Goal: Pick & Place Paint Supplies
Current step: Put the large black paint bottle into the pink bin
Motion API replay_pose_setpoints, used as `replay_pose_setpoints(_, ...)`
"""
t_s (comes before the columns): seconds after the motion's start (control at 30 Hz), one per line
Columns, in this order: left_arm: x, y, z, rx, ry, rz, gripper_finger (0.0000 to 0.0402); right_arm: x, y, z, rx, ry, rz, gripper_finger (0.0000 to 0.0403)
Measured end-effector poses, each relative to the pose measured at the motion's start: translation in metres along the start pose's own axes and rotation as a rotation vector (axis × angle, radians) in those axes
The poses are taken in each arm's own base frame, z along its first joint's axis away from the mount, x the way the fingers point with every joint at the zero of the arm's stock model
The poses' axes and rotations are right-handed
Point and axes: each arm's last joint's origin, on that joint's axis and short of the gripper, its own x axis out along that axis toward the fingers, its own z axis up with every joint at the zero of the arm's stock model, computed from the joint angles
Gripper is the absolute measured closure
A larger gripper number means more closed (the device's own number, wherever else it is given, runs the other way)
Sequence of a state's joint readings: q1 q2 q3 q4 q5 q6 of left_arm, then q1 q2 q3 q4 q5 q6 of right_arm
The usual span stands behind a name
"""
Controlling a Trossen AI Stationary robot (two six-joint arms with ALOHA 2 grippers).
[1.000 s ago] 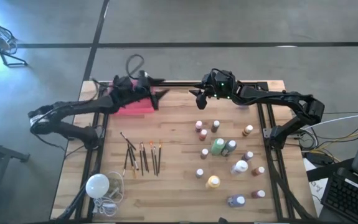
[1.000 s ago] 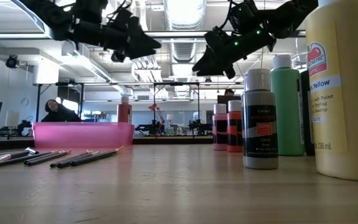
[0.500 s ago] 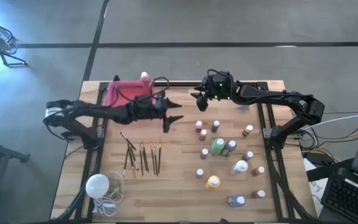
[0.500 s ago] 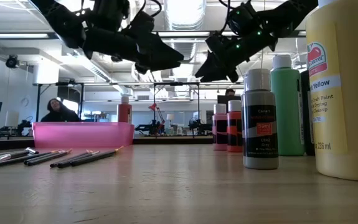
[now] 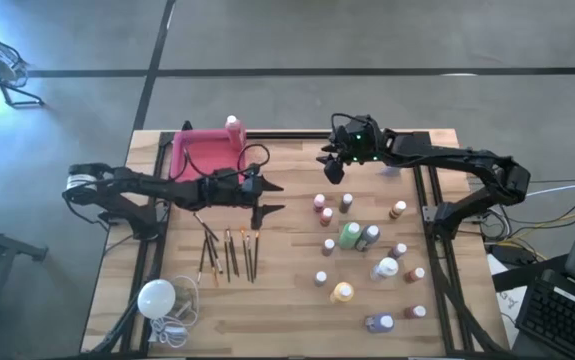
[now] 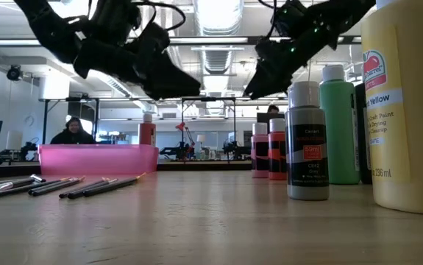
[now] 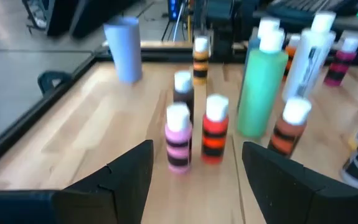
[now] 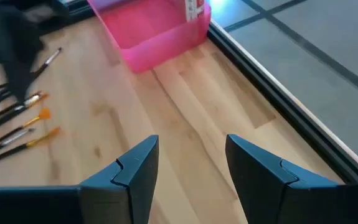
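Observation:
Several white-capped paint bottles stand on the table's right half, among them a green one (image 5: 350,236), a yellow one (image 5: 342,292) and small pink (image 7: 178,138) and red (image 7: 215,130) ones. Thin paintbrushes (image 5: 229,252) lie flat left of centre. One bottle (image 5: 232,123) stands in the pink tray (image 5: 199,150) at the far left. My left gripper (image 5: 275,197) hovers open above the table between the brushes and the bottles, pointing at the small pink and red ones. My right gripper (image 5: 329,170) hangs open and empty above the far middle of the table.
A white bulb with a coiled cord (image 5: 157,297) lies at the near left corner. Black frame rails (image 5: 429,215) run along the table's left, right and far sides. Bare wood lies between the brushes and the bottles (image 5: 285,260).
My left gripper has swung from over the pink tray toward the table's near and right side and sunk lower, staying open, so the bottle in the tray now shows. My right gripper has tipped somewhat further down.

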State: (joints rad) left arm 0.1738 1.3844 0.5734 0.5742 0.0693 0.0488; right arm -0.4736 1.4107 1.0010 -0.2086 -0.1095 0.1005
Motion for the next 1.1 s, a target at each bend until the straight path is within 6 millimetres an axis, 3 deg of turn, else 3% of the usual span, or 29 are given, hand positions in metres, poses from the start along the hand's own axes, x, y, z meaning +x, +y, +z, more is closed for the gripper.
replay_pose_setpoints(0.3, -0.004, 0.0, 0.001, 0.022, -0.021, 0.01, 0.015, -0.056, 0.046, 0.006, -0.116, 0.01, 0.101, 0.0213)
replay_pose_setpoints(0.6, -0.005, 0.0, 0.004, 0.012, -0.04, 0.011, 0.015, -0.107, 0.082, -0.01, -0.158, -0.012, 0.198, 0.0202)
replay_pose_setpoints(1.1, -0.005, 0.0, 0.004, 0.012, -0.039, 0.011, 0.015, -0.135, 0.104, -0.053, -0.091, 0.231, 0.05, 0.0185)
